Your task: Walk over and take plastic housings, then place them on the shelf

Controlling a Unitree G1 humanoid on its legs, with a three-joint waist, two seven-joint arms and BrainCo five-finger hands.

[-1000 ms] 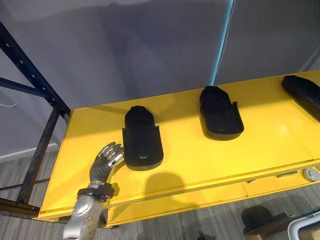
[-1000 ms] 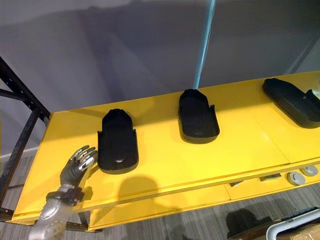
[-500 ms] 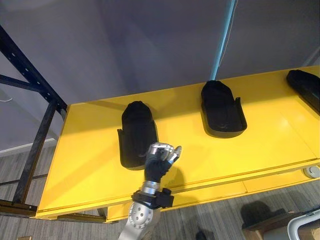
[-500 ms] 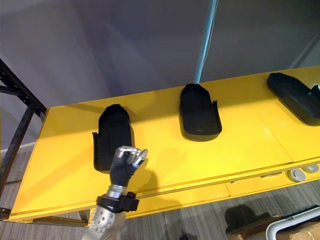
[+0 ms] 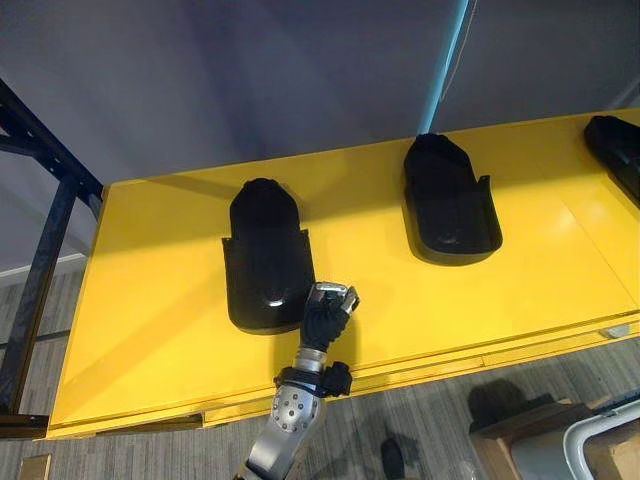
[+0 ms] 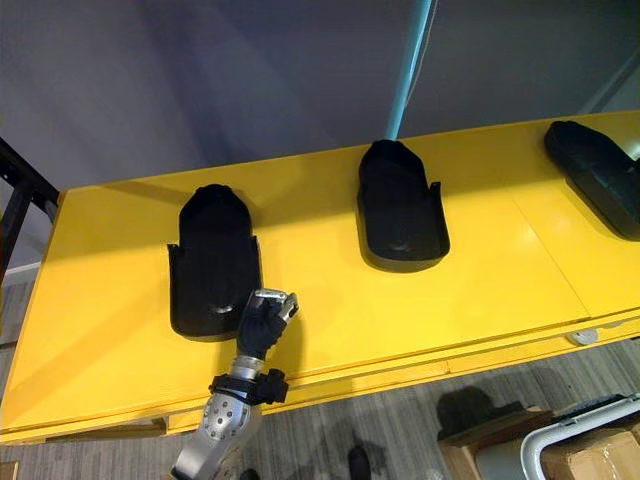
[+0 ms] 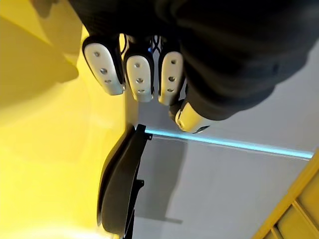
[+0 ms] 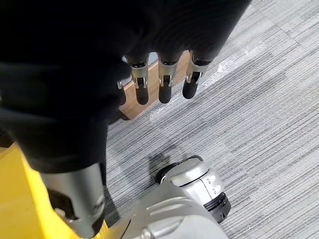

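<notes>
On the table (image 5: 150, 290), left housing (image 5: 265, 255), middle housing (image 5: 450, 200), right housing (image 5: 618, 155) in a row; left hand (image 5: 325, 318) beside left housing

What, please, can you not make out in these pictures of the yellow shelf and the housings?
- Left eye view: the left hand covers the near corner of the left housing, so contact cannot be told.
- Both eye views: the right housing is cut off by the picture's edge.
- Right wrist view: the fingers of the right hand hide part of a brown object; unidentifiable.

Matt plastic housings (image 5: 267, 262), smooth shelf (image 5: 150, 300) (slight sheen)
</notes>
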